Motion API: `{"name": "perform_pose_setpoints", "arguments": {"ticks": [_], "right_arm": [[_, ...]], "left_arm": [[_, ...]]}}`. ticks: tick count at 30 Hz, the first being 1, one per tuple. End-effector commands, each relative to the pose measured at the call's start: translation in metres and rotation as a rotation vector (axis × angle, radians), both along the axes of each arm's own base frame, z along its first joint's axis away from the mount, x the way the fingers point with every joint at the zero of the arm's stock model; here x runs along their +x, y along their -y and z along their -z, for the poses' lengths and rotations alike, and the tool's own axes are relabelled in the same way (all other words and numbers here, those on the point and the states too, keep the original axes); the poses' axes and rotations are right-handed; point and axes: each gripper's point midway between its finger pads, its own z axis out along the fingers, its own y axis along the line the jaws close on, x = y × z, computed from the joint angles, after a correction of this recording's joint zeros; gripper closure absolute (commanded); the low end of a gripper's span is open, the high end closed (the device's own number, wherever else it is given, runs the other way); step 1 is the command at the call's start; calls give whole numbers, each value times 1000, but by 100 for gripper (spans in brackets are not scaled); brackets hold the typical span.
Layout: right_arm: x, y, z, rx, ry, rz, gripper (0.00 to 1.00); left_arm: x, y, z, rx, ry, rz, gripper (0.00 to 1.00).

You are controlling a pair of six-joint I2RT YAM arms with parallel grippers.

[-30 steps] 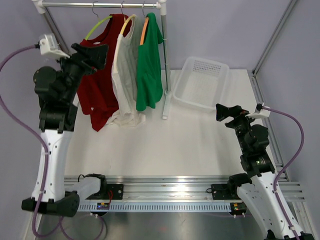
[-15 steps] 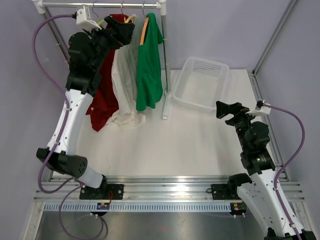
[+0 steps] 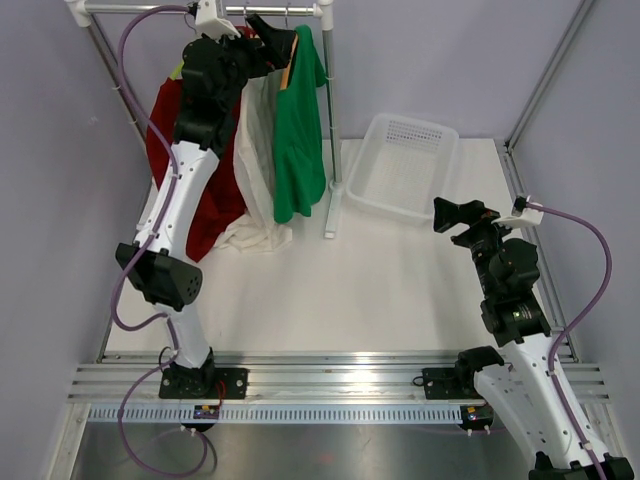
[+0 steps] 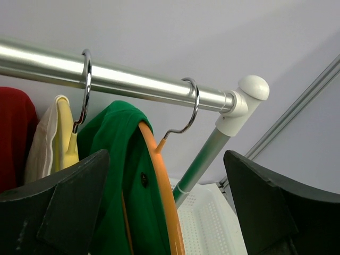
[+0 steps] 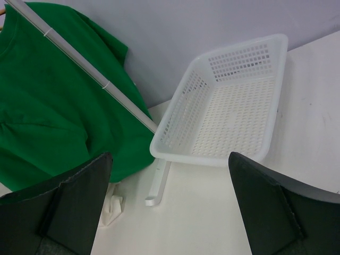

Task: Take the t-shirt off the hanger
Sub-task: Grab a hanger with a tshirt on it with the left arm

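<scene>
Green t-shirt [image 3: 297,130] hangs on its orange hanger [image 3: 290,62] at 12 o'clock from above. The white basket [image 3: 360,170] sits on the surface [image 3: 350,280] at 1 o'clock. The left pincer [image 3: 275,45], jaws apart, partly hides the hanger. Left wrist: the rail [image 4: 133,79] carries both hooks, and the basket's corner is cut off at 5 o'clock. Right wrist: the right pincer [image 5: 170,154], jaws apart, frames bare table and the rack's foot; the shirt's top is cropped.

The left arm [image 3: 180,190] reaches high, left pincer [image 3: 272,44] gaping — right pincer [image 3: 450,214] low, equally wide.
</scene>
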Motion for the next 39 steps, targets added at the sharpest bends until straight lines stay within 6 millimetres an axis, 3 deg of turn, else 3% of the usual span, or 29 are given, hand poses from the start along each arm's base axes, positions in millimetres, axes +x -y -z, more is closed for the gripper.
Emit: {"name": "perform_pose_setpoints", "arguments": {"ticks": [1,4,7,12,18,20,21,23,29,30,31,39], "right_arm": [[-2,5,-28,-5,78,27,1],[-1,5,-26,-8,74,27,1],[-1,4,-24,-8,74,21,0],[0,5,-23,-10,71,27,0],[1,3,-23,-3,72,16,0],[1,2,-24,-2,72,13,0],[1,2,-24,-4,71,11,1],[0,3,-24,-8,69,13,0],[-1,4,-25,-7,75,18,1],[-1,3,-26,-6,78,16,1],[-1,3,-24,-7,74,15,1],[1,2,-22,-7,69,10,1]], "left_arm": [[-10,3,-34,9,112,-17,9],[-20,4,-33,54,116,-55,11],[-43,9,-38,90,146,-114,11],[-54,-7,-41,115,133,-219,10],[-39,-8,-44,141,118,-251,9],[-22,-7,-27,161,58,-272,9],[-21,-10,-34,151,65,-279,9],[-14,-15,-31,149,57,-278,9],[-9,-17,-17,154,27,-261,9],[-14,-21,-24,145,40,-270,9],[-11,-21,-13,157,21,-278,9],[-9,-41,-9,203,31,-395,9]]}}
